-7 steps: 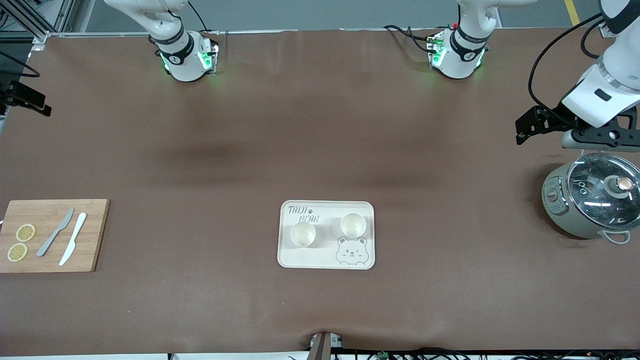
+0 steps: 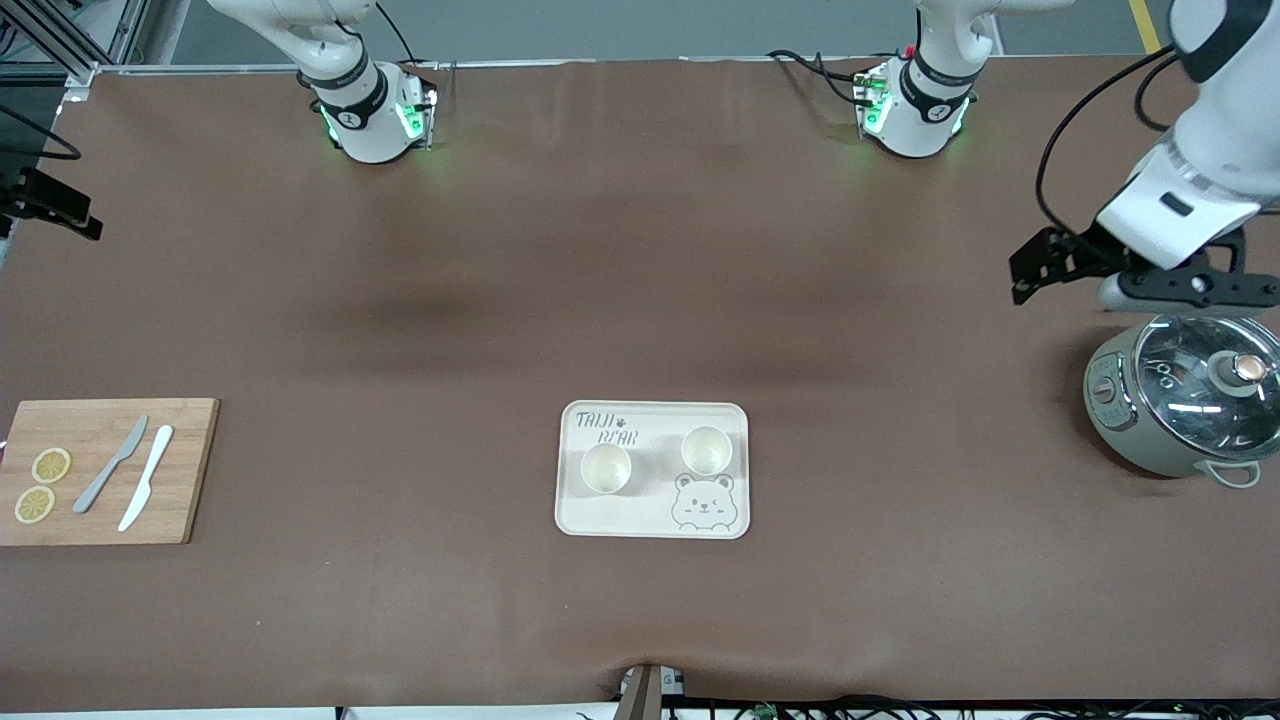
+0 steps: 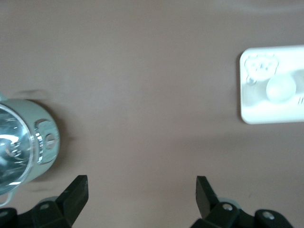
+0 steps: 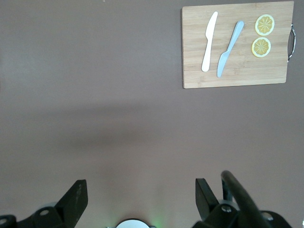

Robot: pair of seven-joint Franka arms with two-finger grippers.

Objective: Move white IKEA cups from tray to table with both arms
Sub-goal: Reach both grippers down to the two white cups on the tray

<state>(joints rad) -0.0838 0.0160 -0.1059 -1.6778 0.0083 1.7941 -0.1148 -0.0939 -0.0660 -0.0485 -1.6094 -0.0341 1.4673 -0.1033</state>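
Two white IKEA cups stand upright on the cream bear tray (image 2: 650,525) in the middle of the table, one (image 2: 606,468) toward the right arm's end and the other (image 2: 706,450) beside it. The left wrist view shows one cup (image 3: 280,89) on the tray (image 3: 251,111). My left gripper (image 2: 1195,288) is open and empty in the air, over the table beside the cooker, far from the tray; its open jaws show in the left wrist view (image 3: 142,190). My right gripper (image 2: 45,200) is open and empty, high at the right arm's end, as its wrist view (image 4: 141,192) shows.
A grey-green cooker (image 2: 1180,400) with a glass lid stands at the left arm's end. A wooden cutting board (image 2: 110,470) with two knives and two lemon slices lies at the right arm's end, and also shows in the right wrist view (image 4: 235,45).
My left gripper has moved a little toward the table's middle. The right gripper has shifted slightly. The cups and tray have not moved.
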